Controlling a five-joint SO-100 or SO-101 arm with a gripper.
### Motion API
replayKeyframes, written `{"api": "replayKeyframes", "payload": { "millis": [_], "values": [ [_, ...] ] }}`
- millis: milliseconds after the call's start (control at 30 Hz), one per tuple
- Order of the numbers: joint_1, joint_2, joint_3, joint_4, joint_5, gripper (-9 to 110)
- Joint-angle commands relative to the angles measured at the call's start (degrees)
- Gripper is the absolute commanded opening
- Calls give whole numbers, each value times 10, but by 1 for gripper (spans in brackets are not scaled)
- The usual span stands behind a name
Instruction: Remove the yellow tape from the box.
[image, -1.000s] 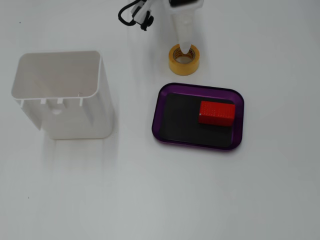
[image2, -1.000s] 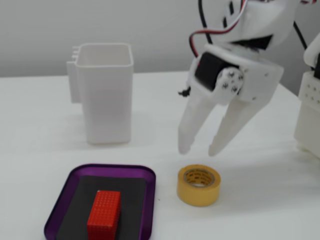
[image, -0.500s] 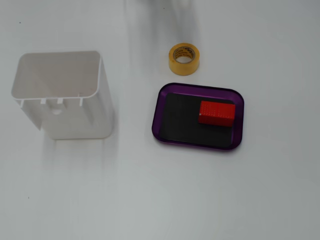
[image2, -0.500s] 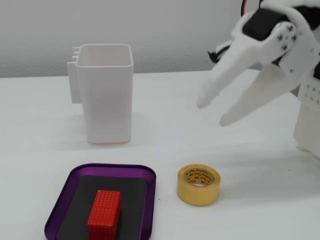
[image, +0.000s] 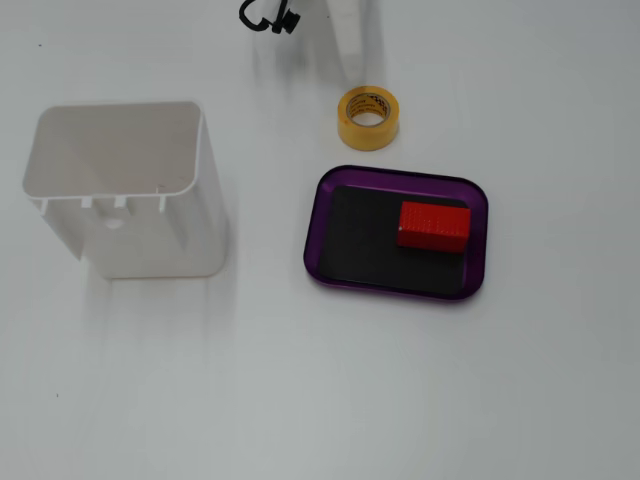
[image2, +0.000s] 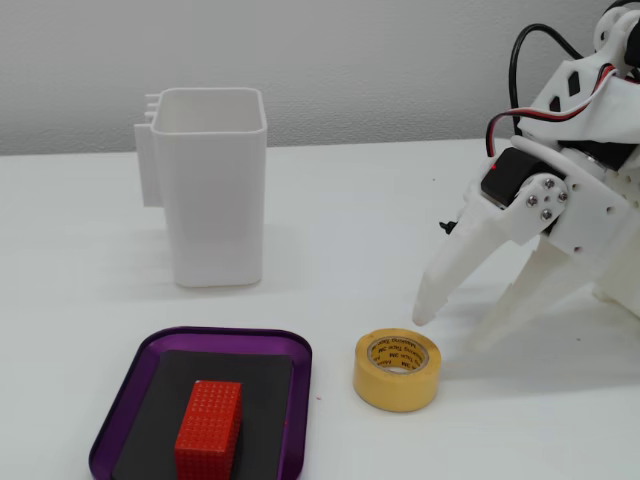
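**Tape on the table, beside the box**

In a fixed view from the side, the box is seen nearest the camera, low on the left. It is a flat purple tray with a black bottom. One red block is seen lying in it, close to its near side. Nothing else is seen in the box.

Just to the right of the box, the tape is seen flat on the white table, with its hole facing up. It is out of the box, with a strip of bare table between the two. No finger is touching it.

Just behind the tape and to the right, the claw is seen held above the table. Its two white fingers are spread apart and point down and left. Nothing is held between them. One fingertip is seen hanging close over the tape's far edge.

Farther back on the left, a tall white tub is seen standing upright, well apart from the rest. From above, the tub is seen to be empty.

In the view from above, the tape lies just past the box, and the block is in the box's right part.
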Motion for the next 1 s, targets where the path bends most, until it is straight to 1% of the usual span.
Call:
{"api": "replayKeyframes", "payload": {
  "millis": [0, 100, 133, 167, 967],
  "values": [
    [0, 50, 9, 1, 4, 11],
    [0, 50, 9, 2, 4, 0],
    [0, 50, 9, 3, 4, -1],
    [0, 50, 9, 3, 4, 0],
    [-1, 50, 9, 0, 4, 0]
  ]
}}
